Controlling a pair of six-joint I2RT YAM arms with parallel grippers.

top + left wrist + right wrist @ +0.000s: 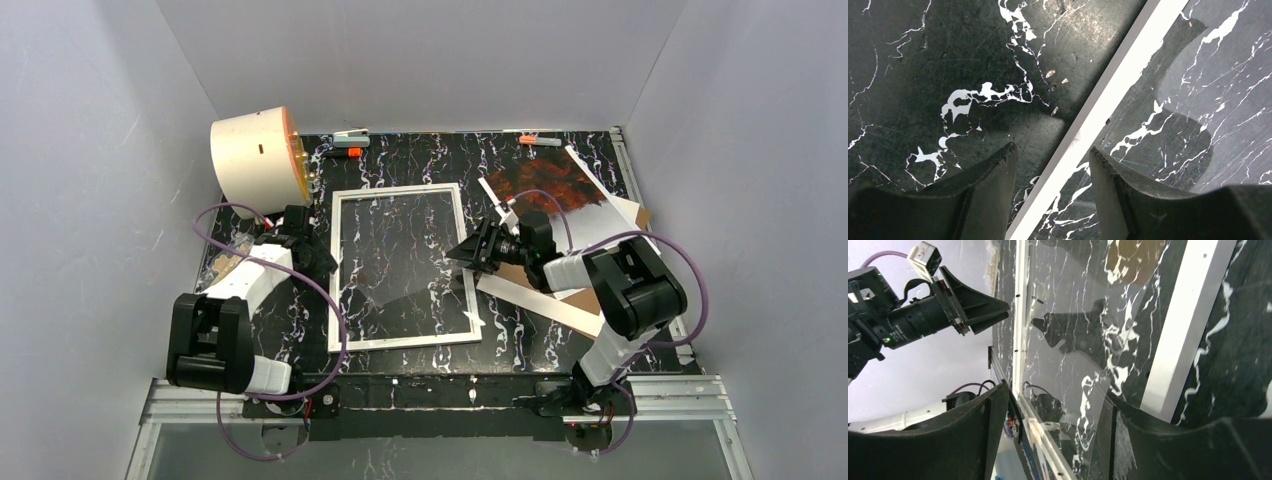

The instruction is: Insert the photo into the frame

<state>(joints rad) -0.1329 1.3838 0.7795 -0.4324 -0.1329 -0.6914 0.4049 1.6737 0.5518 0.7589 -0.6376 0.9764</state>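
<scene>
The white frame (pixel 400 265) lies flat in the middle of the black marble table, and the marble shows through its clear pane. The photo (pixel 560 190), red-orange and white, lies at the back right, apart from the frame. My left gripper (pixel 325 255) is open; in the left wrist view its fingers (pixel 998 175) straddle the frame's white left edge (pixel 1108 107). My right gripper (pixel 465 250) is open at the frame's right edge. In the right wrist view the right gripper (pixel 1057 392) has the clear pane (pixel 1073 340) between its fingers, and the white edge (pixel 1188 325) lies to the right.
A cream cylinder with an orange lid (pixel 258 155) stands at the back left. Two orange-tipped clips (pixel 350 140) (pixel 538 140) lie along the back edge. A white mat (pixel 545 305) and a brown board (pixel 575 295) lie under my right arm. Grey walls close in on three sides.
</scene>
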